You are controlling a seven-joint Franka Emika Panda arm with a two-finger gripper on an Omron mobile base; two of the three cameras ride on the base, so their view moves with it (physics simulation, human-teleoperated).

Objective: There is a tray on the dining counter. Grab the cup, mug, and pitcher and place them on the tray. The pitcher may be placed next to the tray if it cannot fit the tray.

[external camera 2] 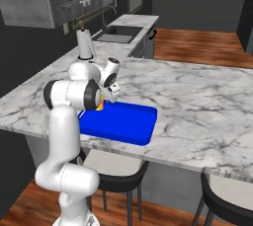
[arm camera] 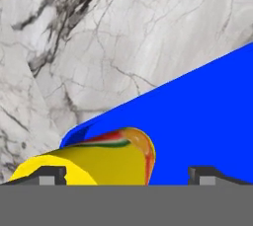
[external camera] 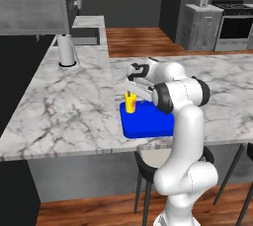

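The yellow cup with its red-orange mark stands upright on the left end of the blue tray, which lies on the white marble dining counter. My gripper hovers just over the cup, open. In the hand view the cup sits close below the gripper, its right side apart from the right fingertip, with the tray behind it. From the right base view the arm hides most of the cup on the tray. The mug and the pitcher are out of view.
A white paper towel roll stands at the counter's far left corner, near a sink. Dark stools sit under the counter's near edge. Bare marble stretches to the right of the tray. A stove is across the room.
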